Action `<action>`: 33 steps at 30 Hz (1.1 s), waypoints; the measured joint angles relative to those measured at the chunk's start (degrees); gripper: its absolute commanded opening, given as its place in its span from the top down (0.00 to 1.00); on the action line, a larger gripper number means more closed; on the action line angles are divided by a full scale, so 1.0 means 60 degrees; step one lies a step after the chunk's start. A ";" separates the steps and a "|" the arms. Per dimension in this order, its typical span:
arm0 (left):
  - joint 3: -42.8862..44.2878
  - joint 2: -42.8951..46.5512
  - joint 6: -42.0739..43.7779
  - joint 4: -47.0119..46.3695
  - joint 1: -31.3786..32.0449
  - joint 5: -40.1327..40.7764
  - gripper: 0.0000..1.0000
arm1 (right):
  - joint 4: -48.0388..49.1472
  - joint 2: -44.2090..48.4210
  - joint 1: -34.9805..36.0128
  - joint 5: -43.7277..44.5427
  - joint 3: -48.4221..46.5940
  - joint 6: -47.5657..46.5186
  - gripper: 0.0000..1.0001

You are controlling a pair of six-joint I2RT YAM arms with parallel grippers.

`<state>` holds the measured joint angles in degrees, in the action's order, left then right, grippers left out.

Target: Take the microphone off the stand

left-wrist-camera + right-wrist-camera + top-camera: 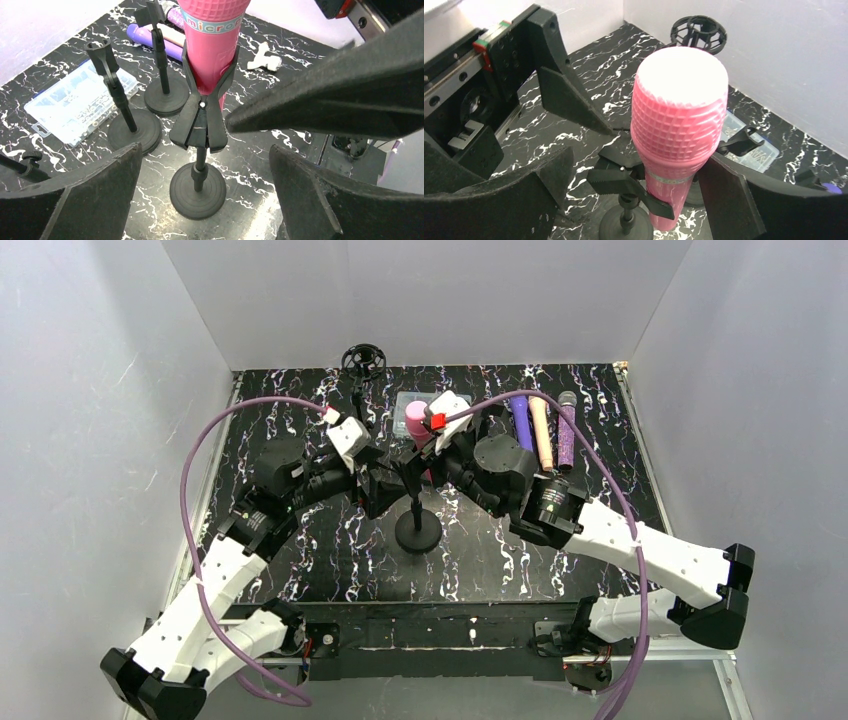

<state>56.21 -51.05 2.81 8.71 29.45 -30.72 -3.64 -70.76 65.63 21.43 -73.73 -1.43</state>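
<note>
A pink microphone (679, 120) stands upright in the black spring clip (200, 122) of a small stand with a round base (198, 191). My left gripper (204, 155) is open; its fingers (75, 200) sit either side of the stand's stem, below the clip, touching nothing. My right gripper (636, 165) is open around the microphone's body and the clip. Its right finger (731, 200) is close beside the pink handle. One right finger (345, 95) crosses the left wrist view. From above, both grippers meet over the stand (418, 528).
Two empty clip stands (134, 131) (166, 95) stand behind the first one, next to a clear plastic parts box (75, 102). Purple and peach microphones (545, 430) lie at the back right. A black round cage mount (363, 360) stands at the back wall. White walls enclose the table.
</note>
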 measured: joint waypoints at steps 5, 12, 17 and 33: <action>-0.0532 0.0233 -0.0124 -0.0619 0.0000 -0.0055 0.04 | 0.0361 0.0000 0.0277 0.0987 0.0000 -0.0317 0.07; -0.0874 0.0277 -0.0302 -0.1297 0.0000 -0.0248 0.05 | 0.0725 0.0000 0.0335 0.1636 0.0000 -0.0557 0.12; -0.1078 0.0277 -0.0215 -0.1628 0.0000 -0.0452 0.06 | 0.0871 -0.0004 0.0335 0.1880 0.0000 -0.0663 0.17; -0.1180 0.0237 0.0302 -0.1989 0.0000 -0.0772 0.07 | 0.1140 -0.0273 0.0335 0.2255 0.0000 -0.1075 0.20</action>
<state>49.12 -49.63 4.62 -3.22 29.45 -35.35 3.20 -72.40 67.64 34.96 -73.73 -7.88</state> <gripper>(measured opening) 0.927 0.806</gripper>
